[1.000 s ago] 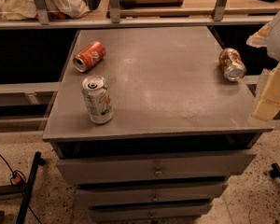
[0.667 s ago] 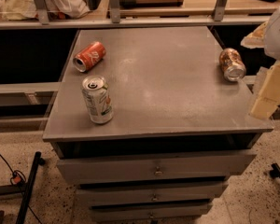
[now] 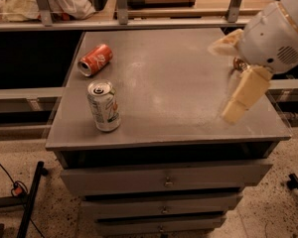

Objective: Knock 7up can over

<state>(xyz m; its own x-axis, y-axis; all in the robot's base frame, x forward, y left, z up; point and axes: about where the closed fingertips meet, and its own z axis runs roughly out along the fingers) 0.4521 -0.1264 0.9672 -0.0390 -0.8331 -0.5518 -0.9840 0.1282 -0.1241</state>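
The 7up can (image 3: 104, 105), as we see it, is a white-silver drink can with a green tint and small red marks on its side. It stands upright, and its silver pull-tab top faces up. We find it near the front-left corner of the grey tabletop (image 3: 179, 83), close to the left edge and a little back from the front edge. We note the pincer (image 3: 233, 71) well apart from it, over the right side of the tabletop, fingers spread with nothing between them.

Gripper (image 3: 222, 81), well right of the 7up can (image 3: 104, 105), hides nearly all the brown can (image 3: 236, 63), arm (image 3: 278, 33) cut off at the edge.
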